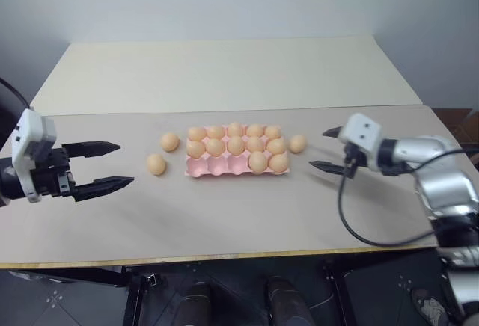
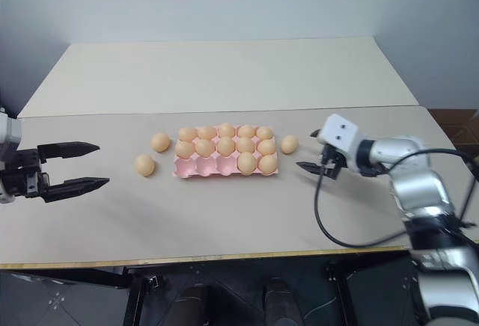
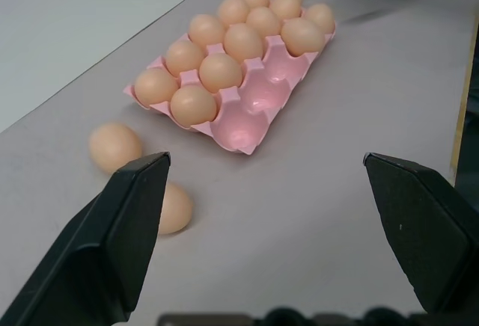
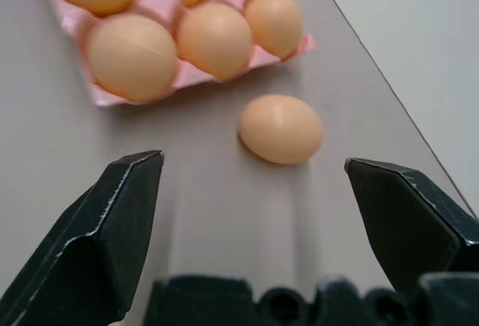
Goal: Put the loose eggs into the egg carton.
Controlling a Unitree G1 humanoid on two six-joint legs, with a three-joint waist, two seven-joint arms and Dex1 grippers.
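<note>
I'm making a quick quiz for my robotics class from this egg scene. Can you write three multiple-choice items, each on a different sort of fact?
1. Where is the loose egg nearest the right gripper?
A. on the table beside the carton's end
B. in a cup
C. between the fingers

2. How many carton cups are empty?
A. none
B. three
C. seven

3. The left gripper is:
A. shut on an egg
B. shut, empty
C. open, empty

Key: 1 A, it lies on the table just off the carton's end. 2 B, three bare pink cups in the near row. 3 C, fingers spread, nothing between.
</note>
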